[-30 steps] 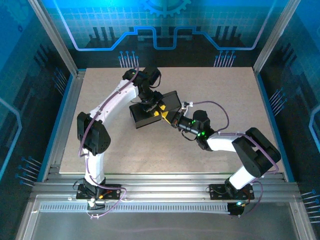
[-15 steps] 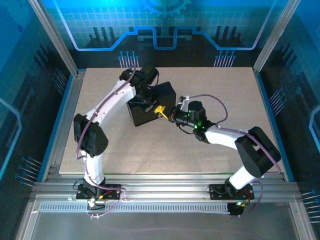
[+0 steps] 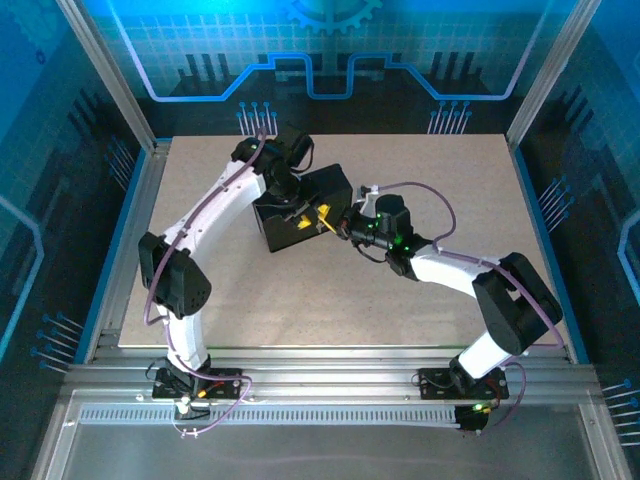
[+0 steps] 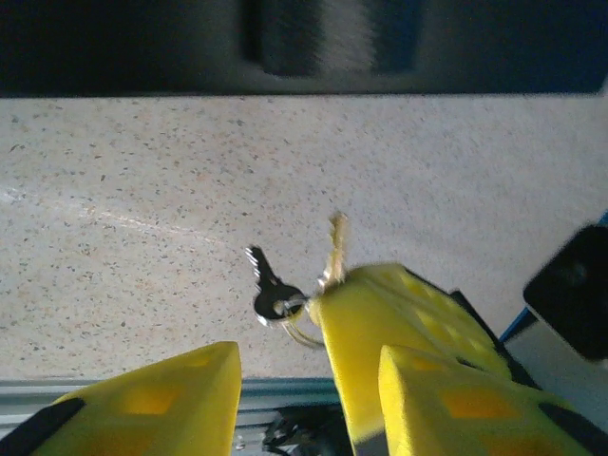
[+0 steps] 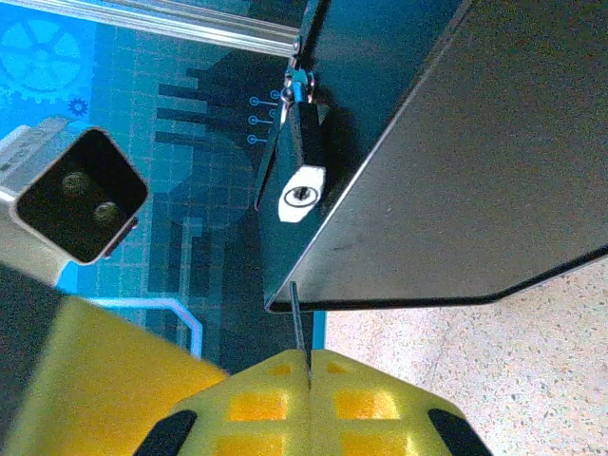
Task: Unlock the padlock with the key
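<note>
Right jaws clamp the thin dark grey metal key [image 5: 298, 318], aiming its blade at the dark hanging padlock [image 5: 304, 161]; left jaws half-open, empty.

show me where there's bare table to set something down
Bare table lies in front, between the left arm and right arm, and at the far right corner. It is crowded around the black box, where both arms meet.

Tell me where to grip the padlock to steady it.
Probably pinch the padlock across its body's flat sides, coming from the side away from the black box. It hangs at the box's edge with its keyhole end facing the key, so keep that end clear.
</note>
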### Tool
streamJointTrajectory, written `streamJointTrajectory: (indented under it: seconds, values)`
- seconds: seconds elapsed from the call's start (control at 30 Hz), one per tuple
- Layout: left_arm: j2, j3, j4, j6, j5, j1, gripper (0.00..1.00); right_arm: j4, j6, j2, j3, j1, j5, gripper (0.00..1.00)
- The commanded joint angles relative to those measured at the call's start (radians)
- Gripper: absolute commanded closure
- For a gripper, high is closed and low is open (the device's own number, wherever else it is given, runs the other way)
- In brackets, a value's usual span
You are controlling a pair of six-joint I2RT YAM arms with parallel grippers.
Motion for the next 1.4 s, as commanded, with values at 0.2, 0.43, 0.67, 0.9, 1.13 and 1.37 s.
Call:
streamJointTrajectory:
  seconds: [0.2, 0.43, 0.67, 0.9, 1.13, 1.37]
  values:
    - [-0.073, 0.018, 0.054, 0.281, -0.091, 0.101, 0.45, -0.158, -0.110, -0.062, 0.055, -0.026, -0.032, 1.00]
    - [-0.018, 0.097, 0.104, 0.629, -0.341, 0.197, 0.40, -0.219, -0.152, -0.055, 0.129, -0.026, -0.052, 1.00]
    - [-0.023, -0.078, 0.369, 0.786, -0.146, 0.305, 0.38, -0.249, -0.174, -0.036, 0.156, -0.029, -0.074, 1.00]
    - [-0.009, -0.187, 0.480, 0.855, 0.012, 0.319, 0.32, -0.275, -0.207, -0.045, 0.146, -0.035, -0.105, 1.00]
    - [-0.033, -0.295, 0.548, 0.831, 0.073, 0.321, 0.32, -0.284, -0.217, -0.077, 0.118, -0.052, -0.113, 1.00]
    - [-0.063, -0.338, 0.504, 0.825, 0.165, 0.314, 0.34, -0.306, -0.241, -0.115, 0.083, -0.081, -0.125, 1.00]
